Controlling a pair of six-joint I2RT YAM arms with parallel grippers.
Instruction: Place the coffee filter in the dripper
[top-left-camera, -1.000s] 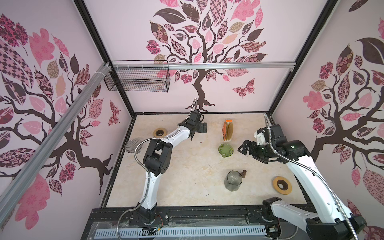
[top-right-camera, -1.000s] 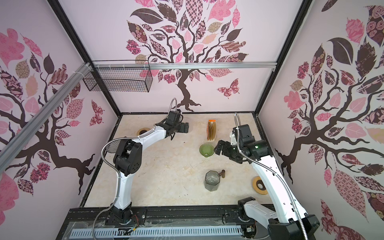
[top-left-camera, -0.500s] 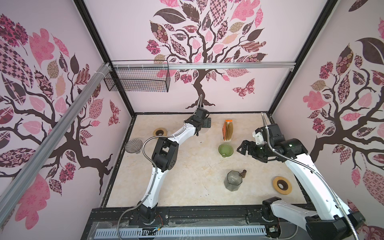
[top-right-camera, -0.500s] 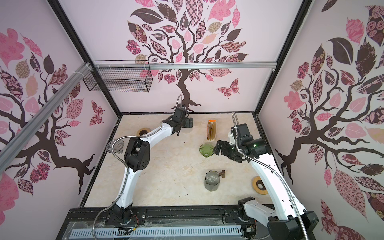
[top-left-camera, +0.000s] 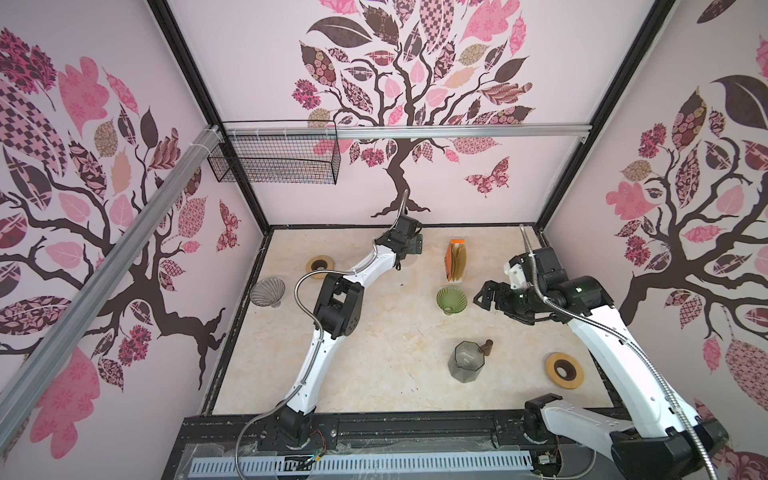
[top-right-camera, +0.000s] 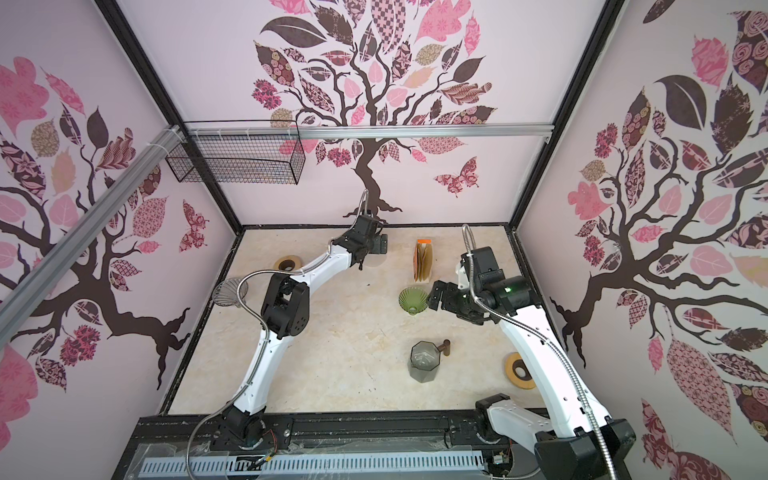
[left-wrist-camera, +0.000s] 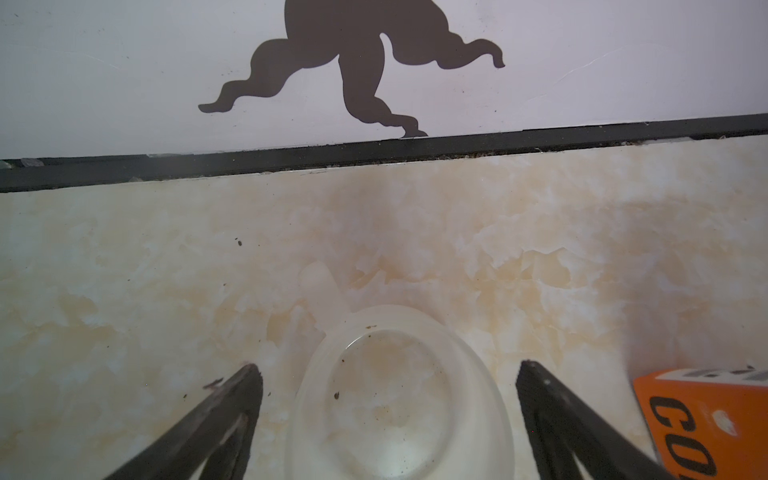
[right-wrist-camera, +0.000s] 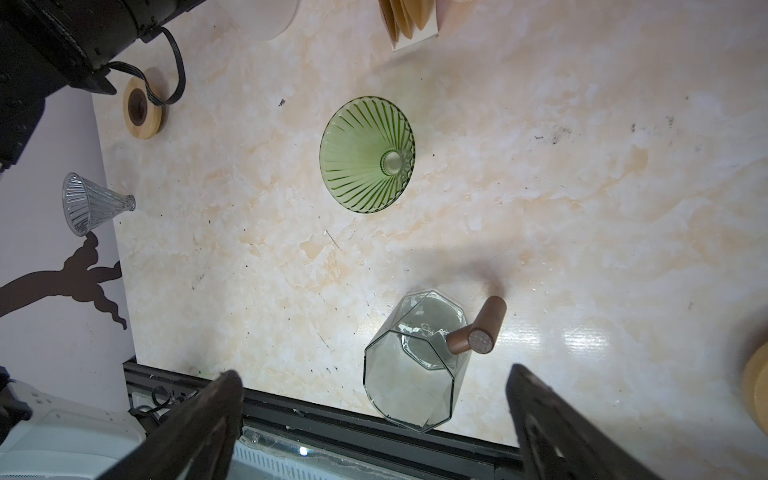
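The green ribbed glass dripper (top-left-camera: 451, 300) (top-right-camera: 413, 300) (right-wrist-camera: 368, 153) rests on the marble table, right of centre. Behind it, tan paper coffee filters (top-left-camera: 458, 259) (top-right-camera: 424, 261) (right-wrist-camera: 409, 18) stand in an orange-ended holder (left-wrist-camera: 706, 424). My right gripper (top-left-camera: 484, 293) (top-right-camera: 436, 293) (right-wrist-camera: 374, 374) hangs open and empty just right of the dripper. My left gripper (top-left-camera: 417, 245) (top-right-camera: 380, 243) (left-wrist-camera: 389, 368) is open near the back wall, left of the filter holder. A pale translucent round dish (left-wrist-camera: 399, 415) lies on the table between its fingers.
A clear glass dripper (top-left-camera: 268, 292) (right-wrist-camera: 93, 203) lies at the table's left edge. A glass carafe with a wooden handle (top-left-camera: 467, 360) (right-wrist-camera: 415, 361) stands in front of the green dripper. Wooden rings lie at back left (top-left-camera: 320, 266) and front right (top-left-camera: 564, 370).
My left arm has stretched farther toward the back wall and to the right, nearer the filter holder. The right arm has barely shifted.
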